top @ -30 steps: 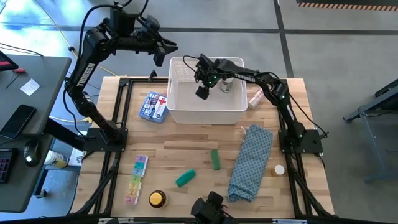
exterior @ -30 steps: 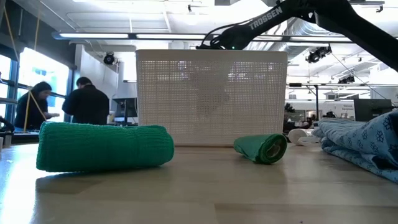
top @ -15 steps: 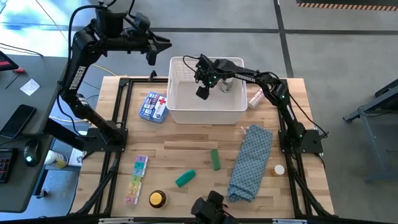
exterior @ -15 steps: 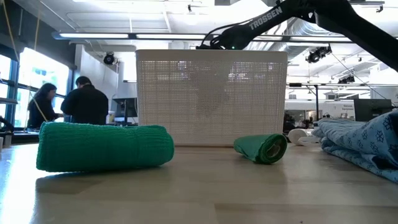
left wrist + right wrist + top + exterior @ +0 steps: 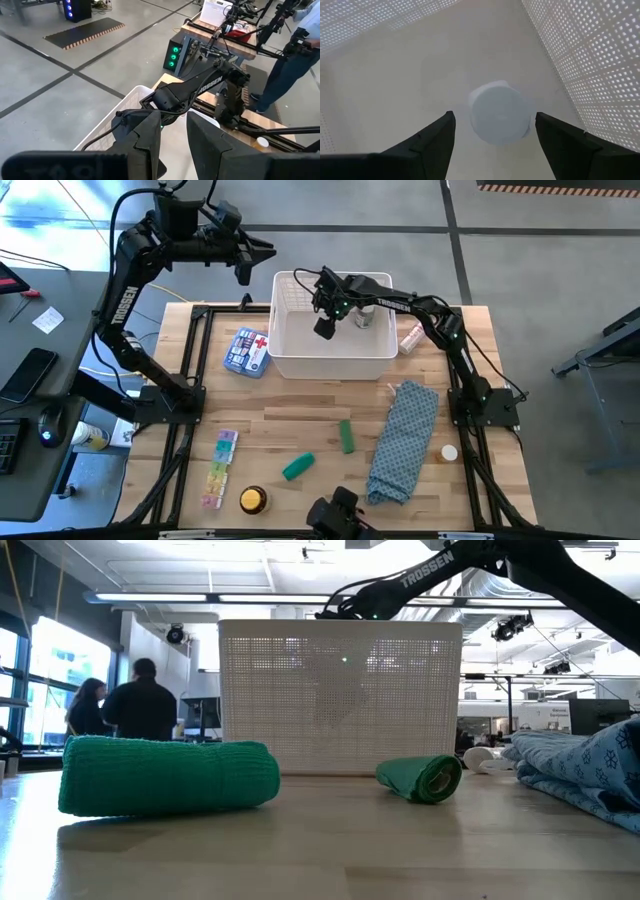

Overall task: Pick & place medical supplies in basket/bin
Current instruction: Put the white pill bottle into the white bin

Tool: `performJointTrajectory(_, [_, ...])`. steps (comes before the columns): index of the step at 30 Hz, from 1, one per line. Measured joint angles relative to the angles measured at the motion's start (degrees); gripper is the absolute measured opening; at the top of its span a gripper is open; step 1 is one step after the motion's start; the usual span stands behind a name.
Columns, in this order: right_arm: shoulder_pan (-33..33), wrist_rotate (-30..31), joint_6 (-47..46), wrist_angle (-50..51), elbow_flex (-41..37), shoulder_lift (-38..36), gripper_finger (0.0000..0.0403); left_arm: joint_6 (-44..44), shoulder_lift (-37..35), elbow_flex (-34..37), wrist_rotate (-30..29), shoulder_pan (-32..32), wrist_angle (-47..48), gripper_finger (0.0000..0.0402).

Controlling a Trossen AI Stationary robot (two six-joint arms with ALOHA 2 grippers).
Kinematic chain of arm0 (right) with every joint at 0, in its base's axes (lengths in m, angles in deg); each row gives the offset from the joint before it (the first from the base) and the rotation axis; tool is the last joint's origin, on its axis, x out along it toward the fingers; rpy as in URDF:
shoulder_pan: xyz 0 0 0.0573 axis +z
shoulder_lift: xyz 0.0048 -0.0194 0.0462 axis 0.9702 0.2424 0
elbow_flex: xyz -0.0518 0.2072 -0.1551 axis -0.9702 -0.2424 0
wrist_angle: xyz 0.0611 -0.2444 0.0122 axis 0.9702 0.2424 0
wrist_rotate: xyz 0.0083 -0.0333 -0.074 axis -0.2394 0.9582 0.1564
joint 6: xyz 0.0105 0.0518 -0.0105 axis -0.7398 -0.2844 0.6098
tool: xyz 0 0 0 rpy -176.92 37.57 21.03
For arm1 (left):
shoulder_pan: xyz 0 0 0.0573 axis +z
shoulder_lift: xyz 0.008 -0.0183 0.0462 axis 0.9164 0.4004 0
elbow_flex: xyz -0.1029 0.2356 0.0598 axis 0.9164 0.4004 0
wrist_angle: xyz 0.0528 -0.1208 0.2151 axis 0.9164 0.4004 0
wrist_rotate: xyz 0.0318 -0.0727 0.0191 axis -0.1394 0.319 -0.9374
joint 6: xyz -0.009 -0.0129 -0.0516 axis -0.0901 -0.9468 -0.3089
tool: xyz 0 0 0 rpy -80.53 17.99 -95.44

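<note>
The white lattice basket [image 5: 330,366] stands at the table's far middle. My right gripper [image 5: 325,328] hangs open inside it. In the right wrist view its fingers [image 5: 427,142] stand on either side of a white-capped bottle [image 5: 500,112] that stands on the basket floor, untouched. Another bottle [image 5: 363,315] stands by the basket's far wall. My left gripper [image 5: 245,265] is raised beyond the table's far left corner, open and empty. On the table lie the red-cross pack [image 5: 247,352], pill organiser [image 5: 219,468], yellow tin [image 5: 253,500], two green rolls [image 5: 347,435] [image 5: 298,467] and a pinkish tube [image 5: 410,338].
The long blue patterned cloth [image 5: 405,440] lies on the table's right side, with a small white-capped bottle [image 5: 449,452] beside it near the right edge. The basket's lattice walls [image 5: 580,60] stand close around my right gripper. People stand in the room behind the table.
My left gripper has drawn back a little toward the table's left, staying high beyond the far edge, then held still. My right gripper has kept still over the basket.
</note>
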Motion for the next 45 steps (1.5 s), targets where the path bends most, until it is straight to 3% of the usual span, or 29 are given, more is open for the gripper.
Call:
performJointTrajectory(28, [-0.32, -0.67, 2.99, -1.71, 0.0, 0.0, 0.0264, -2.51, -0.04, 0.09, -1.48, -0.02, -1.48, 0.0129])
performJointTrajectory(45, [0.25, 4.3, 2.75, -3.81, -2.04, 0.52, 0.0264, 2.89, -0.04, 0.24, -1.94, -0.02, 4.13, 0.0129])
